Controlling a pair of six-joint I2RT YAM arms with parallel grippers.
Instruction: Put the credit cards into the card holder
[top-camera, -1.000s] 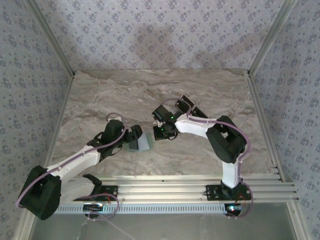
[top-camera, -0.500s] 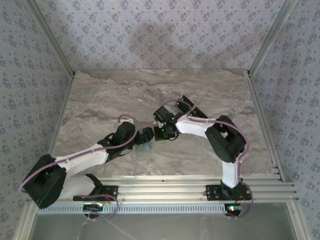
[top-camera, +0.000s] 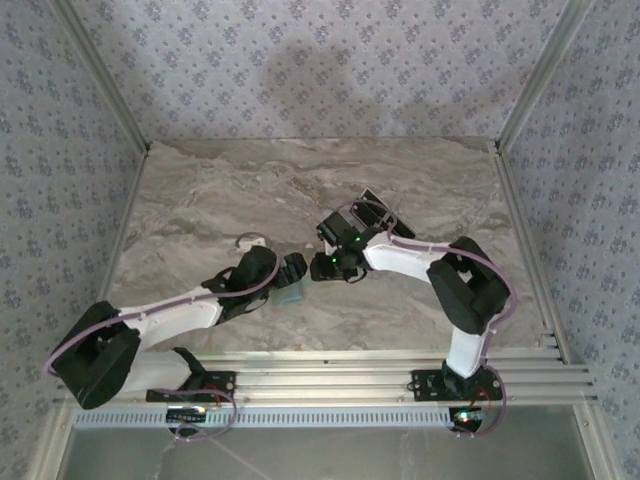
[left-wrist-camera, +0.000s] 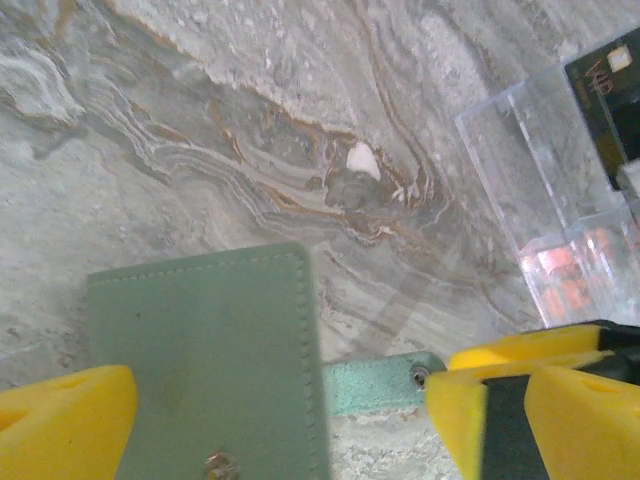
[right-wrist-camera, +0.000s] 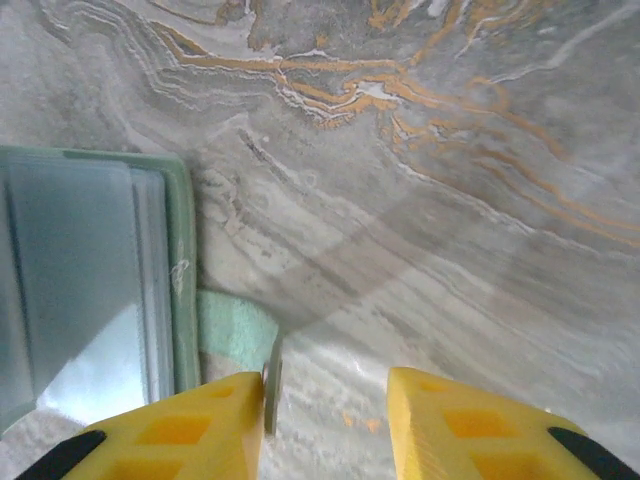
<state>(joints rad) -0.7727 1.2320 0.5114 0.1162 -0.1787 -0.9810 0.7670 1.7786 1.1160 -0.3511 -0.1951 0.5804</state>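
While the left claw gapes, the card holder lies within.

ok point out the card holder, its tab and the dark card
card holder (left-wrist-camera: 200, 350), left wrist view, middle of green cover
tab (right-wrist-camera: 232, 322), right wrist view, middle of the strap
card (left-wrist-camera: 605, 95), left wrist view, its dark face

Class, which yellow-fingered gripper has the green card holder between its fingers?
The left gripper: the pale sage-green soft rectangular card holder shows between its open fingers, while the right gripper stands beside it.
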